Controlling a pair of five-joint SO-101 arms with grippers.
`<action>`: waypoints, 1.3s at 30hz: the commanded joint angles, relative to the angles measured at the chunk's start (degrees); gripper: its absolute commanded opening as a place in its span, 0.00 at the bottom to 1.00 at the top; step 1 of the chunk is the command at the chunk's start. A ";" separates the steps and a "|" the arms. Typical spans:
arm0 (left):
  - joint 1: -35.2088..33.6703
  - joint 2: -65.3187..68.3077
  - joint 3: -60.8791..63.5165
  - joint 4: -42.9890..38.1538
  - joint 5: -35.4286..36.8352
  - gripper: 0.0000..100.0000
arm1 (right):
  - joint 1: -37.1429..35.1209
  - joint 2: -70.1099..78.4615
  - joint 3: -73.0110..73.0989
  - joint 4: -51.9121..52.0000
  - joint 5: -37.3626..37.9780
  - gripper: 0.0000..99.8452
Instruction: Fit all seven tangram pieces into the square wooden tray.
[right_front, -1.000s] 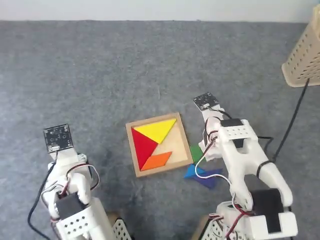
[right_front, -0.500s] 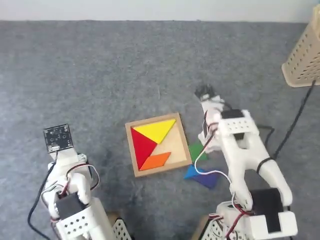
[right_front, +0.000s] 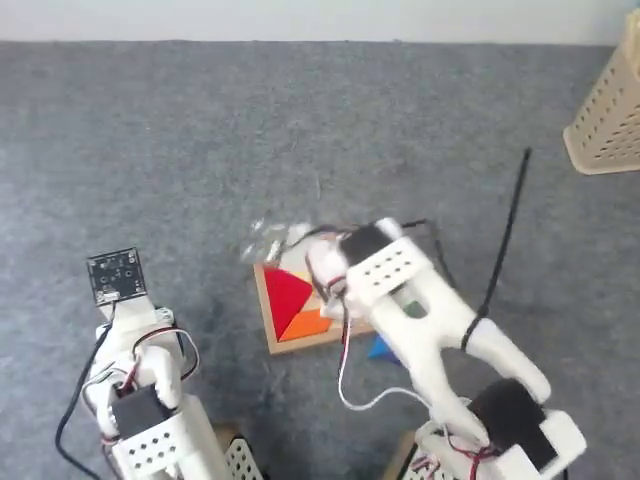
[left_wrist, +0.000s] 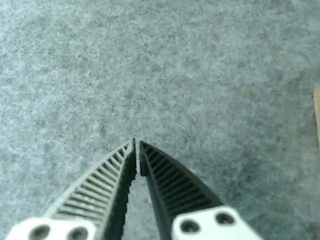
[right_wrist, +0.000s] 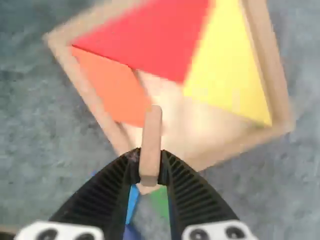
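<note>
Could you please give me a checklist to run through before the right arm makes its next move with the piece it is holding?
1. Grip secure: ok. The right hand is shut on the tan piece, which stands on edge between the fingers.
2. Free space in the tray: ok. Bare wood shows between the orange piece and the yellow piece.
3. Held piece matches that gap: cannot tell, as it is seen edge-on.
4. Left hand clear of the tray: ok. It is shut over the carpet.
5. All pieces in: not ok. The green piece and the blue piece lie outside the tray.
</note>
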 joint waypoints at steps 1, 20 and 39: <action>0.18 -0.44 -0.57 0.35 0.79 0.01 | -1.10 -3.21 0.09 -3.82 1.93 0.01; 0.18 -0.44 -0.57 0.35 0.79 0.01 | -2.86 7.25 -0.53 -9.98 4.75 0.04; 0.18 -0.44 -0.57 0.35 0.79 0.01 | 0.22 6.90 -4.13 -10.15 2.90 0.14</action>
